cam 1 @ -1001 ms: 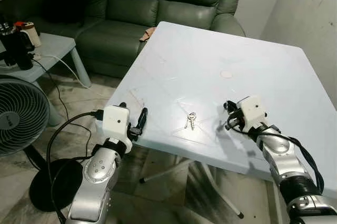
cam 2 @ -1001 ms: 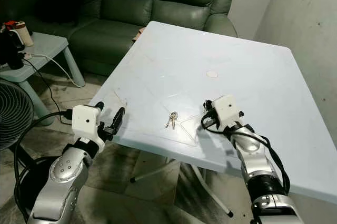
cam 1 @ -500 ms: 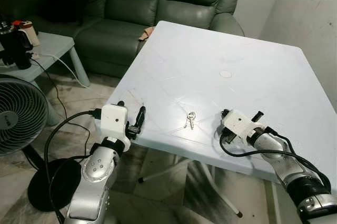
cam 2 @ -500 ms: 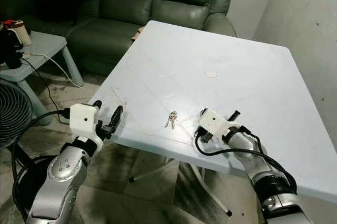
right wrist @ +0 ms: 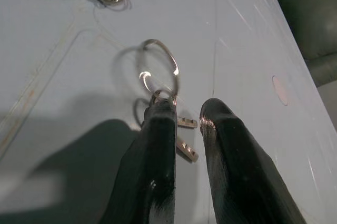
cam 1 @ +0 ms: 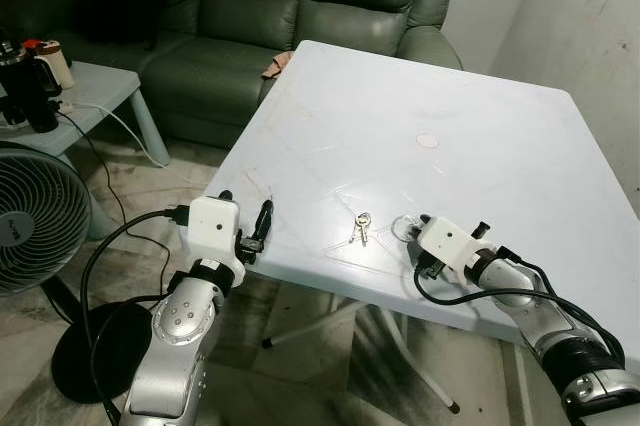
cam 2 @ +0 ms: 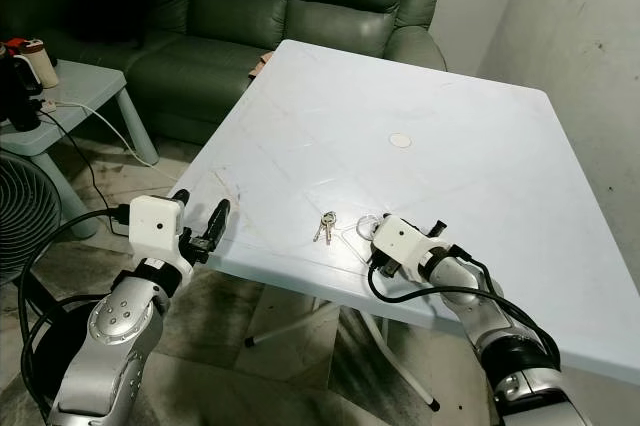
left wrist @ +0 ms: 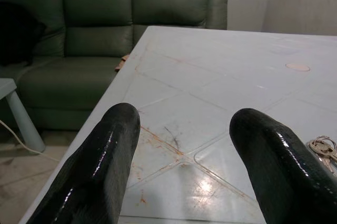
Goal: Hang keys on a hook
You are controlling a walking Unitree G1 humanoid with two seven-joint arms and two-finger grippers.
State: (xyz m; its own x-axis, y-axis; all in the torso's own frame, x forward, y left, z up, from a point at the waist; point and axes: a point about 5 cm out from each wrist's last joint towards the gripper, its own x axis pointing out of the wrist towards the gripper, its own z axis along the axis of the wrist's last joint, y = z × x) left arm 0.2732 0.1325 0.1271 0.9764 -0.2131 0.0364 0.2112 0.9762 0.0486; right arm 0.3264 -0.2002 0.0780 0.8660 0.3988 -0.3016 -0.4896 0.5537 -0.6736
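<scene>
Nearby, silver keys (cam 1: 361, 229), flat on white table (cam 1: 480, 146)

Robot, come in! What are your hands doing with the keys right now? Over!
Right end effector low on white table, fingers apart at a key ring. Second key bunch lies loose nearby. Left end effector open at table edge. No hook seen.

The white table (cam 1: 450, 106) is bare over most of its top — open passage from its near edge to the sofa (cam 1: 300, 16) behind. Only small flat things lie near the front: a bunch of keys (cam 1: 361, 229), a key ring (right wrist: 158, 66) at the right gripper (right wrist: 184, 113), and a small disc (cam 1: 427, 141) further back. A fan (cam 1: 35, 216) and low side table (cam 1: 100, 96) crowd the floor to the left.
</scene>
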